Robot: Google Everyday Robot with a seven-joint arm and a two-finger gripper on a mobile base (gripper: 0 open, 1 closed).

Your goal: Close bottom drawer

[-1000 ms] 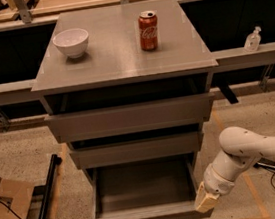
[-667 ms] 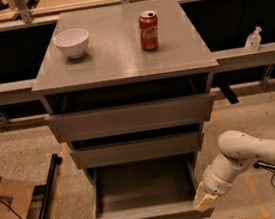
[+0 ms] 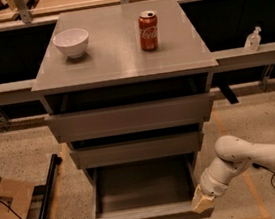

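The bottom drawer of the grey cabinet is pulled far out, showing its shallow, empty inside. Its plain flat front faces the camera near the lower edge of the view. My gripper is at the right end of that drawer front, at its front right corner, on the end of my white arm coming in from the right. The middle drawer and the top drawer above it stick out a little.
A white bowl and a red soda can stand on the cabinet top. A cardboard box and a black bar lie on the floor at left. A spray bottle sits on the ledge at right.
My gripper and arm have edged slightly left toward the drawer's front right corner. The drawer stands pulled out as before.
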